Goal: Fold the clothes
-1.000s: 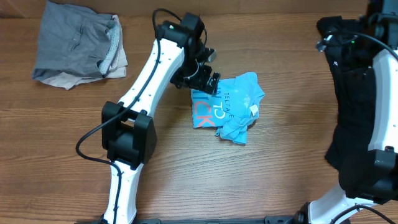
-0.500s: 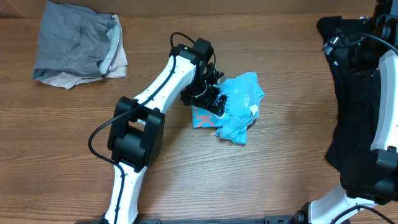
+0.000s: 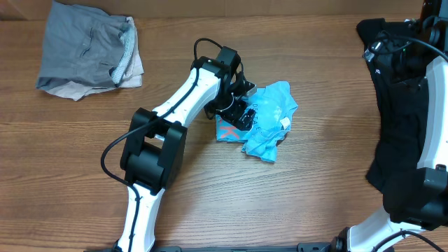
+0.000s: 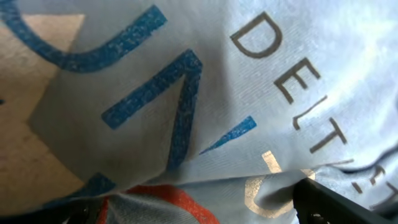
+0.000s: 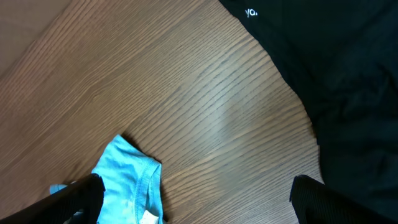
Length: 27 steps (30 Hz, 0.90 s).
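looking down from overhead, we see the counter (image 3: pixel 322 175) with broad bare wood along its near side and between the middle and the right edge. the far left corner is taken by the grey and beige pile (image 3: pixel 87 52), and the right edge by the black garment (image 3: pixel 399 105), which runs from far to near beneath the right arm.

the light blue t-shirt (image 3: pixel 269 122) lies near the middle, well apart from both. it is bunched into a lump with no clear long axis, its lettering creased and its neck label showing on the right side.

the left gripper (image 3: pixel 241 115) is down on the shirt's left part, fingers spread as wide as they go with cloth lying between them but nothing pinched. the right gripper (image 5: pixel 196 199) hangs above bare wood beside the black garment, just as wide, with nothing in it.

we count one blue shirt, one black garment, one grey and beige pile and two arms.
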{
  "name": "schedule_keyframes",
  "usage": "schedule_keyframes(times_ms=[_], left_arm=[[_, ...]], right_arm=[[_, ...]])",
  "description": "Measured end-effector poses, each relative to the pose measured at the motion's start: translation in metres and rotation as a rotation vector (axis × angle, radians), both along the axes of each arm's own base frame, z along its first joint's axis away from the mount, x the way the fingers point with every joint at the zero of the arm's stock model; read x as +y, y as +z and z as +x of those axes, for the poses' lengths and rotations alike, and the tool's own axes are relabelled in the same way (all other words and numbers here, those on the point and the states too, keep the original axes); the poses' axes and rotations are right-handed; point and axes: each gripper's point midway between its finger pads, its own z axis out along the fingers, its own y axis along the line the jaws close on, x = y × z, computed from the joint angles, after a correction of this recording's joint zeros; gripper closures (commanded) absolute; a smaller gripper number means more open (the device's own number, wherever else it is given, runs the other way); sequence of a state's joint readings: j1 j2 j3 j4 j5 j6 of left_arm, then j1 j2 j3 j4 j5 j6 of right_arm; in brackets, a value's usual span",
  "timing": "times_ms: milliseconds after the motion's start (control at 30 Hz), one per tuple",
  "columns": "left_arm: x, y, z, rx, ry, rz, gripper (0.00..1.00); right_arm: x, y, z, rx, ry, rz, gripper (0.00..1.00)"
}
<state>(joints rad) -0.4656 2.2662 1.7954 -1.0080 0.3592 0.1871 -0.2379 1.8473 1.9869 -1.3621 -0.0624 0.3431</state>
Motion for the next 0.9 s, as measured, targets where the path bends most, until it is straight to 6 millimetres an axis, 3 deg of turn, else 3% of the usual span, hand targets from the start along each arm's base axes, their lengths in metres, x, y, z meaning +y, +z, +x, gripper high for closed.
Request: schedule_keyframes(times_ms=[167, 267, 367, 467, 600, 667, 767, 900], left_arm=[[0.010, -0.005, 0.012, -0.091, 0.001, 0.089, 0.00], [0.027, -0.010, 0.023, -0.156, 0.016, 0.195, 0.00], [0.050, -0.013, 0.042, -0.217, 0.059, 0.268, 0.00], [0.086, -0.006, 0.084, -0.344, 0.159, 0.329, 0.00], [0.130, 0.003, 0.096, -0.354, 0.220, 0.437, 0.00], [0.141, 0.020, 0.106, -0.374, 0.223, 0.468, 0.00], [0.135, 0.063, 0.116, -0.406, 0.197, 0.457, 0.00], [0.107, 0.108, 0.095, -0.342, 0.090, 0.308, 0.00]], right_arm=[[0.000, -0.002, 0.001, 0.005, 0.000, 0.002, 0.00], [0.000, -0.003, 0.001, 0.006, 0.000, 0.002, 0.00], [0.000, -0.003, 0.001, 0.008, 0.000, 0.002, 0.00], [0.000, -0.004, 0.001, 0.008, 0.000, 0.002, 0.00], [0.000, -0.004, 0.001, 0.008, 0.000, 0.002, 0.00], [0.000, -0.004, 0.001, 0.008, 0.002, 0.002, 0.00], [0.000, -0.004, 0.001, 0.008, 0.001, 0.003, 0.00], [0.000, -0.004, 0.001, 0.008, 0.001, 0.002, 0.00]])
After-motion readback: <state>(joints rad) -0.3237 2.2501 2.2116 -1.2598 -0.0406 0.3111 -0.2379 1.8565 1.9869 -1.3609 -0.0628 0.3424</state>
